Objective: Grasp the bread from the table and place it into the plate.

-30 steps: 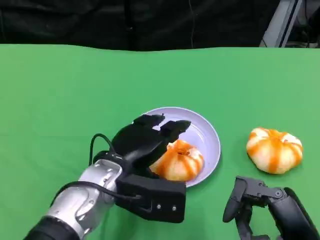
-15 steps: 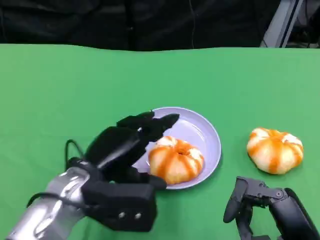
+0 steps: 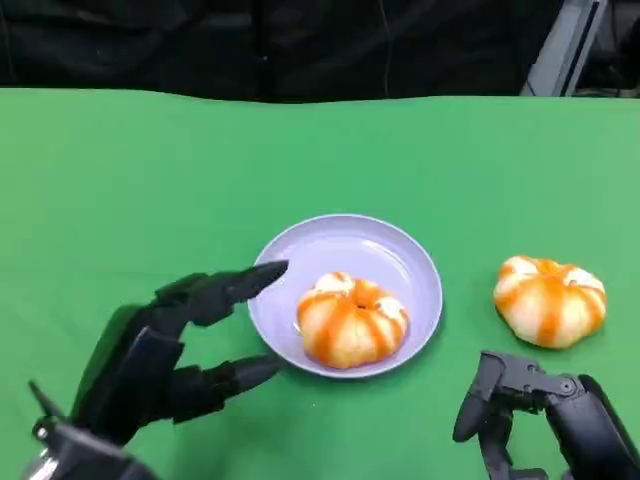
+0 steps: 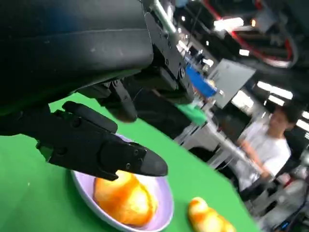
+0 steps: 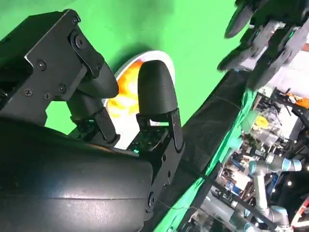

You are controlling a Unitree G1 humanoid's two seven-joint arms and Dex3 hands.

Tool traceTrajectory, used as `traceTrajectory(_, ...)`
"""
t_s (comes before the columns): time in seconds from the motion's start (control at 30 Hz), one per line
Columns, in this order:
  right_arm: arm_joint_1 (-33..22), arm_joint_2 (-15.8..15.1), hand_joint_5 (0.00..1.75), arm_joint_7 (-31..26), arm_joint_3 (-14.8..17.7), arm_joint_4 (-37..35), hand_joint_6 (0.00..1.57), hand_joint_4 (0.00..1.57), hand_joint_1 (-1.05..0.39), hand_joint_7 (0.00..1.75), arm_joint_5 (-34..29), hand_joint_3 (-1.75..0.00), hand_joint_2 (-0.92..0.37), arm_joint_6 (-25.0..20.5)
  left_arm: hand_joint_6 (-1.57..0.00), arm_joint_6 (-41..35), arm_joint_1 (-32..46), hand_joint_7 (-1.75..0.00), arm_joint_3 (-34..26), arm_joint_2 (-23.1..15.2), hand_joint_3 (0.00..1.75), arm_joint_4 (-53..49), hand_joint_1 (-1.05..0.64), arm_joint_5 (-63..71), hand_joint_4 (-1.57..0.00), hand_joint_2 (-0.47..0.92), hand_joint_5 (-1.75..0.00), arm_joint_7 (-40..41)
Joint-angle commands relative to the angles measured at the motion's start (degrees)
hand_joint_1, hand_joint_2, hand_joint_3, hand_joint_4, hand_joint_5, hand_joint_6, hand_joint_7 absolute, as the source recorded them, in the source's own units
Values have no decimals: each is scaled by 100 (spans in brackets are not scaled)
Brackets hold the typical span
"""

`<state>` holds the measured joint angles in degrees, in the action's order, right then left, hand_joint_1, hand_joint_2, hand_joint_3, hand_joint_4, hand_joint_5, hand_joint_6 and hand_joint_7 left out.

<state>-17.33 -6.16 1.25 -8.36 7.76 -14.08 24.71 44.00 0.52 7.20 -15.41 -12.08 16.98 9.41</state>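
Head view, with clock directions taken on the table as seen from above. One bread already lies in the lavender plate, in its lower half and touching the dish only. A second bread rests on the green table at about 3 o'clock from the plate, well apart from its rim. We judge that this second piece is what the coming move turns on.

From the right hand the second bread lies at 12 o'clock, near but not touching. The left hand sits at 8 o'clock from the plate, with the dish between it and the loose bread, so we take the right hand as clearly the nearer. The bread is round and domed, so it has no marked long axis and we expect any approach angle to serve.

The left hand holds nothing, its fingers spread and pointing toward the plate. The right hand grasps nothing; its fingers are curled nearly closed.

The table is a flat, plain cloth. Beyond its far edge the left wrist view shows a cluttered room with a person standing by.
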Motion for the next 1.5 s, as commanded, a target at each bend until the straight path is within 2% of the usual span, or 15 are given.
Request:
traceTrajectory(0.03,-46,36,172,-124,95,52,79,84,11,140,72,-149,-32,14,-89,523,388,-28,-261,127,13,35,-19,-575,-63,92,-108,-39)
traceTrajectory(0.1,-62,55,171,-135,120,93,79,83,10,139,88,-147,-34,-38,-90,755,494,-33,-334,152,14,-50,-18,-741,-62,92,-114,-99)
traceTrajectory(0.17,-78,64,168,-139,150,131,78,81,10,137,85,-144,-35,-60,-82,894,639,-55,-393,171,13,-62,-15,-946,-60,92,-126,-199)
traceTrajectory(0.2,-103,79,168,-144,165,156,77,81,10,137,99,-143,-35,-63,-80,862,764,-61,-440,186,13,19,-15,-1014,-59,92,-127,-233)
traceTrajectory(0.33,-262,157,161,-230,215,292,76,80,11,135,73,-138,-37,-93,-81,778,1105,-72,-600,346,16,250,-15,-1175,-61,92,-131,-281)
traceTrajectory(0.47,-392,241,158,-359,253,386,78,80,11,134,63,-137,-37,-118,-77,626,1348,-87,-696,540,19,419,-4,-1440,-63,91,-134,-345)
traceTrajectory(0.57,-513,295,164,-384,269,524,78,81,9,133,118,-136,-39,-244,-76,518,1555,-99,-782,662,85,576,5,-1593,-67,60,-135,-366)
traceTrajectory(0.6,-542,303,165,-373,275,564,77,82,9,133,150,-136,-39,-264,-76,503,1598,-102,-830,703,92,603,5,-1595,-68,56,-136,-350)
traceTrajectory(0.77,-583,286,165,-336,309,631,76,81,11,135,230,-135,-41,-314,-74,549,1631,-118,-971,855,104,593,1,-1643,-72,52,-148,-369)
traceTrajectory(0.97,-554,283,165,-349,348,563,76,82,10,134,268,-134,-43,-245,-71,571,1634,-139,-1057,1021,128,516,8,-1733,-74,50,-166,-433)
traceTrajectory(1.2,-458,251,166,-403,362,454,77,83,11,133,135,-135,-40,-139,-70,575,1619,-148,-1178,1148,131,413,10,-1648,-74,49,-172,-502)
traceTrajectory(1.5,-387,229,171,-442,339,328,79,79,11,132,-67,-135,-39,-23,-71,640,1574,-148,-1181,1133,127,272,6,-1688,-75,48,-171,-712)
